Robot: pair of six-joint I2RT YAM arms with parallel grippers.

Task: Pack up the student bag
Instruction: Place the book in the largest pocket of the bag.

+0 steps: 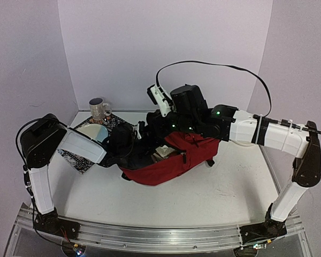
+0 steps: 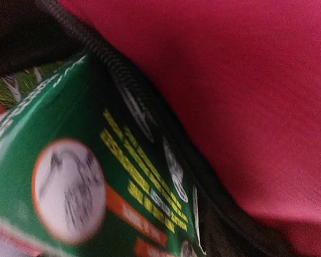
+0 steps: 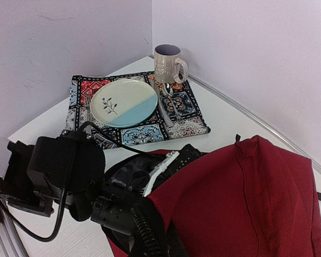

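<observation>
The left hand is sunk in the open mouth of the student bag, and its fingers are hidden by the fabric and lining. It cannot be told whether they are spread or pressed together. In the left wrist view, a green printed pack with yellow lettering and a round white emblem is seen close up. It lies against the black zip that borders the bag's red cloth. That picture is blurred, and the pack is perhaps a box or a book cover.

The right hand is held low over the same opening from the right side, above the left hand. Its fingertips are covered by its own wrist from above and are not shown in its own camera, so its state cannot be told either.

The dark red bag lies on its side near the middle of the worktop, with its mouth turned to the left. Something pale is glimpsed inside the opening from above.

Just beside the bag, in the far left corner, a patterned placemat is spread flat. A plate, half cream and half pale blue, is set on it. A spoon lies alongside the plate's right edge. A speckled mug stands upright at the mat's far edge, close to the spoon's bowl.
</observation>
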